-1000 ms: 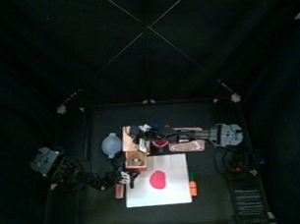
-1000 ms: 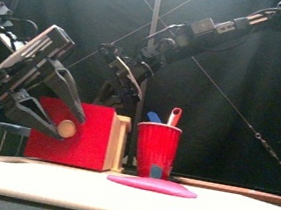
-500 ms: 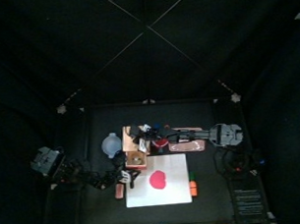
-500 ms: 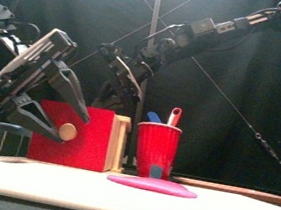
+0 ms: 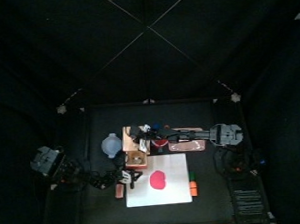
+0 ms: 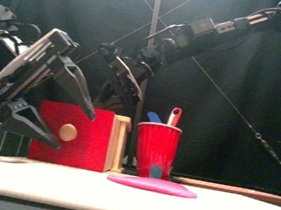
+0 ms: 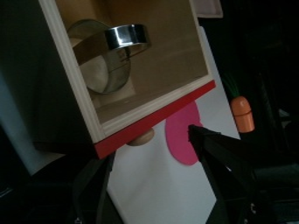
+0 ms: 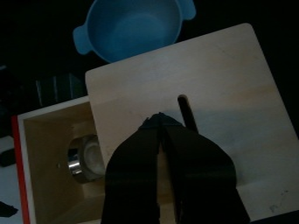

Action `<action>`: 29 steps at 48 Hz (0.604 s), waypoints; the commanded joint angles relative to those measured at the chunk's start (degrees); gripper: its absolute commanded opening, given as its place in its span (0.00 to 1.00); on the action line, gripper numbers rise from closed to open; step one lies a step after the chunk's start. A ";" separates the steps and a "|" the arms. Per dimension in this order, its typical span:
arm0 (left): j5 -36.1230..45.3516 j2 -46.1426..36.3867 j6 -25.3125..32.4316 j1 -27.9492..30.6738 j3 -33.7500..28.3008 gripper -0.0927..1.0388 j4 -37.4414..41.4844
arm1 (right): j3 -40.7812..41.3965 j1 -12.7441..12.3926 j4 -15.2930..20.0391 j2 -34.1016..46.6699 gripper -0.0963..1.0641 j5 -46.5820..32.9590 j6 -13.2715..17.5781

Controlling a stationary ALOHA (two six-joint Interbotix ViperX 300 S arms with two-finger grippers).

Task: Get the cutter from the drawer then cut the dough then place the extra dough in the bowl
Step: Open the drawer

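**Drawer open, cutter next**

Left gripper (image 7: 140,149): jaws apart, holding nothing, just off the knob (image 7: 142,137) of the red drawer front (image 7: 158,118). The cutter (image 7: 122,39) lies inside the drawer. Right gripper (image 8: 163,125): jaws together, tips on the wooden box (image 8: 216,79), apparently pinning it. My plan is to hold the box down, come in from above, pinch the cutter and lift it straight out, clear of the drawer walls.

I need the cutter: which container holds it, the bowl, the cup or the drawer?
The drawer, which is open: the metal cutter lies inside it. The bowl shows nothing inside, and the cup holds only toy knives.
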 commanded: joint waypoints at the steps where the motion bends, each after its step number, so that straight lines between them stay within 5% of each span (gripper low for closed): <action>1: 0.09 -2.02 0.09 0.18 -0.26 0.94 0.09 | 1.41 0.00 -0.09 0.44 0.12 0.79 0.00; 29: 7.47 -9.58 0.18 -1.23 2.55 0.94 1.58 | 0.88 0.09 0.09 0.70 0.12 0.70 0.18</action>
